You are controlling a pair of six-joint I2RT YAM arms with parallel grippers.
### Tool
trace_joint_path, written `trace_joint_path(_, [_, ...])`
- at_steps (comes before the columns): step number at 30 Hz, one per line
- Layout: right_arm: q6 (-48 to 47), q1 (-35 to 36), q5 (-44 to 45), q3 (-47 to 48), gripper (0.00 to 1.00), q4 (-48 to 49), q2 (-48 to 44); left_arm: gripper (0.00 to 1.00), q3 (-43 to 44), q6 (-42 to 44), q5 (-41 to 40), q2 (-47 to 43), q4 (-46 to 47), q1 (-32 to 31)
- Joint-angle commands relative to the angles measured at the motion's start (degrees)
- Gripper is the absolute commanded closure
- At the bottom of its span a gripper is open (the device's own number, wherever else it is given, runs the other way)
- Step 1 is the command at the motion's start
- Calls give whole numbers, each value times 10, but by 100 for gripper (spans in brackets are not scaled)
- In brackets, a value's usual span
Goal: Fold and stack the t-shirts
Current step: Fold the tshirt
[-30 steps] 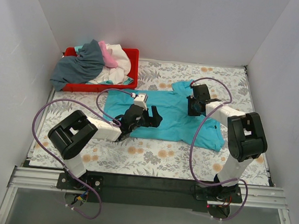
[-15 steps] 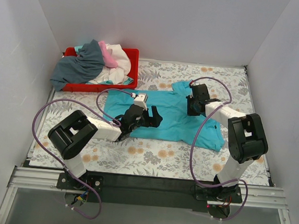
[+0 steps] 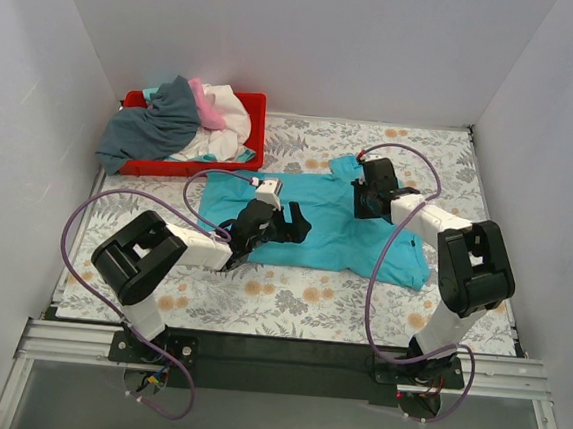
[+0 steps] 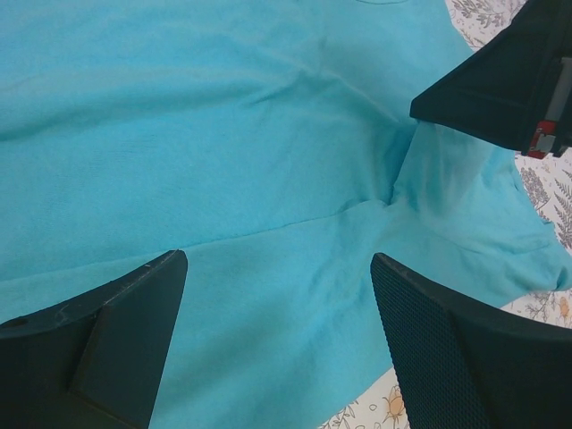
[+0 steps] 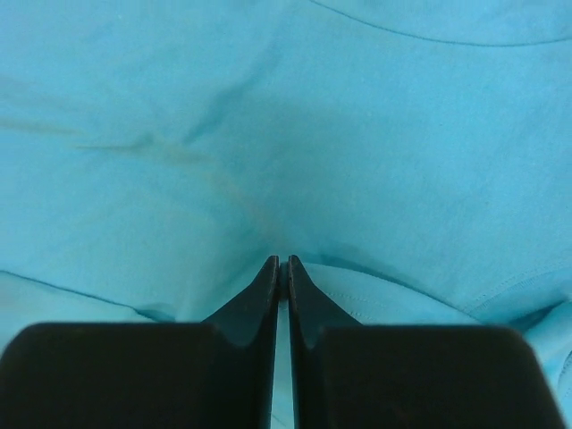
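A bright turquoise t-shirt [image 3: 337, 234] lies spread on the floral table, one sleeve toward the far side. My left gripper [image 3: 278, 224] hovers low over its near-left part, open, with only flat cloth [image 4: 223, 134] between the fingers [image 4: 279, 259]. My right gripper [image 3: 361, 199] sits on the shirt's far-right part near the sleeve, shut, its tips [image 5: 283, 259] pinching a small ridge of the turquoise cloth [image 5: 313, 116]. The right gripper's black body [image 4: 509, 89] shows at the upper right of the left wrist view. More t-shirts, slate grey [image 3: 159, 123], white [image 3: 230, 119] and pink [image 3: 208, 105], are heaped at the back left.
A red tray [image 3: 259, 107] at the back left holds the heap, and the grey shirt spills over its left edge. White walls close in the table on three sides. Floral table cover [image 3: 289, 295] shows bare along the near edge. Purple cables loop from both arms.
My right gripper has shifted a little toward the far left across the shirt, still shut. The left arm and its open gripper have stayed put.
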Motion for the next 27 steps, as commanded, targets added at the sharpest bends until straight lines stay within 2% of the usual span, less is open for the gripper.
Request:
trace_joint_path(1, [-3,7,12,8,99,16,-43,23,-6,-2,4,-12,6,4])
trace_joint_path(9, [-4,10,5,-10,99,29,-60,23,-4,-3,10,-6,11,4])
trace_joint_path(12, [-7,10,5,-7,76,27,-50,23,-3,-1,14,-4,10,4])
trace_joint_path(13, [-6,10,14,-8,64,24,-50,23,-2,0,14,-4,11,4])
trace_joint_path(16, [-9,5,42,-8,54,19,-58,23,-2,1,17,-5,11,4])
trace_joint_path(19, [-9,-21,39,-9,50,19,-73,23,-1,2,19,-7,12,4])
trace_joint_path(27, [-16,-116,32,-19,50,20,-60,23,-2,3,22,-3,14,4])
